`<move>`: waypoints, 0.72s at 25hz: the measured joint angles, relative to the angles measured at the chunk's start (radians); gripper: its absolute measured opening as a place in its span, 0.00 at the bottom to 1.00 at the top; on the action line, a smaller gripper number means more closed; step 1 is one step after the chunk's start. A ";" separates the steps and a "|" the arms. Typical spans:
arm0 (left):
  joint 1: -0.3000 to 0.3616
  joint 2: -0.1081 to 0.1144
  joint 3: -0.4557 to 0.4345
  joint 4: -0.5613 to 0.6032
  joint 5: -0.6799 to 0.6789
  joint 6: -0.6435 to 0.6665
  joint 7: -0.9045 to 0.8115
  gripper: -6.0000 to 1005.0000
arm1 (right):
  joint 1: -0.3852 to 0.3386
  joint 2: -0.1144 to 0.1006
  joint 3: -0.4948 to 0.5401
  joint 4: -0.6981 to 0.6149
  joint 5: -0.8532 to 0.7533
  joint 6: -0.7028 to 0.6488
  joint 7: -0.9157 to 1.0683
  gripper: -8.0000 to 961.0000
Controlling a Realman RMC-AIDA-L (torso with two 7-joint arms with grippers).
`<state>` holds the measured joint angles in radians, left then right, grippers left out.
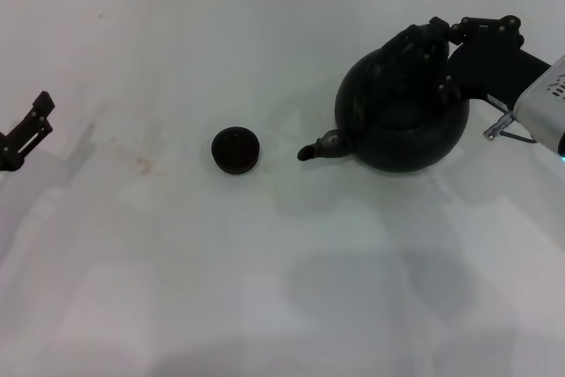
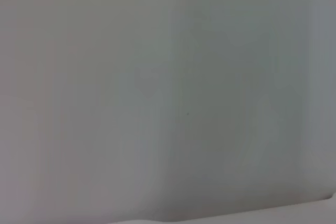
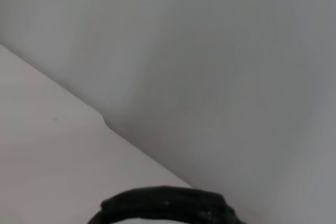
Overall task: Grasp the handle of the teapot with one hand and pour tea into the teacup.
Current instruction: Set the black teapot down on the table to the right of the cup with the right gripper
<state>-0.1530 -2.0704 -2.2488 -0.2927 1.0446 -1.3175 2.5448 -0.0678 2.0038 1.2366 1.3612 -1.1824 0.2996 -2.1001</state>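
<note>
At teapot (image 1: 402, 121) handle (image 1: 408, 52), right fingers (image 1: 439, 57)

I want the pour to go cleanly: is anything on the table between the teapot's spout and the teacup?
Nothing visible. In the head view only bare white table lies between the teapot spout and the teacup. The right gripper is at the handle; the left gripper sits far off at the table's left edge.

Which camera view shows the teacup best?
The head view: the teacup stands in full sight on the white table, left of the teapot spout. Neither wrist view shows the cup at all.
</note>
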 joint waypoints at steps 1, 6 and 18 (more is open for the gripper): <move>0.000 0.000 0.000 0.000 0.000 0.000 0.000 0.84 | 0.001 0.000 0.001 -0.006 0.002 0.000 0.000 0.22; 0.000 0.000 0.000 0.002 0.000 0.000 0.000 0.84 | 0.004 0.001 0.003 -0.016 0.001 0.000 -0.001 0.29; 0.000 0.001 -0.002 0.001 0.000 0.005 0.000 0.84 | -0.010 -0.008 0.008 -0.023 -0.002 0.037 -0.053 0.39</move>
<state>-0.1526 -2.0698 -2.2504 -0.2915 1.0446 -1.3128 2.5448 -0.0778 1.9958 1.2445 1.3377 -1.1848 0.3365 -2.1536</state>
